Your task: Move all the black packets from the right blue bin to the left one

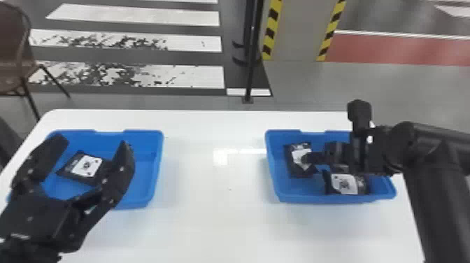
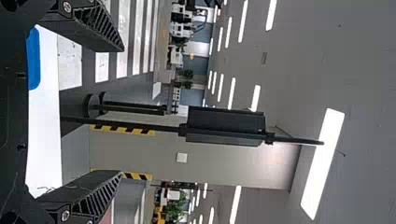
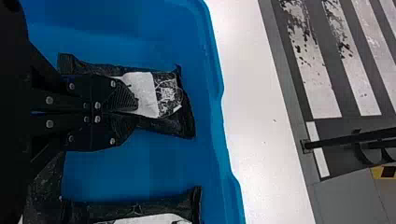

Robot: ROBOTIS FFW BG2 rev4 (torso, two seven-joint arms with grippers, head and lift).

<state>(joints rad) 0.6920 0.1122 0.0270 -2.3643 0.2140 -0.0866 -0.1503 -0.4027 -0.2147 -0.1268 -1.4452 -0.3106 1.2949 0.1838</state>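
Observation:
In the head view, my left gripper (image 1: 92, 157) stands open over the left blue bin (image 1: 159, 157), where one black packet (image 1: 85, 166) lies. In the left wrist view, the left gripper (image 2: 119, 109) has its fingers wide apart with nothing held. Over the right blue bin (image 1: 272, 168), my right gripper (image 1: 309, 157) is at the left black packet (image 1: 297, 171). The right wrist view has the right gripper (image 3: 128, 112) shut on this packet (image 3: 166, 123) by its labelled face. Another packet (image 1: 344, 184) lies near the front wall; a further one (image 3: 135, 205) lies beside it.
Both bins stand on a white table (image 1: 213, 196), with a wide stretch of tabletop between them. The right arm (image 1: 433, 182) reaches over the right bin's right side. Beyond the table are a pole (image 1: 250, 70) and a chair (image 1: 17, 66).

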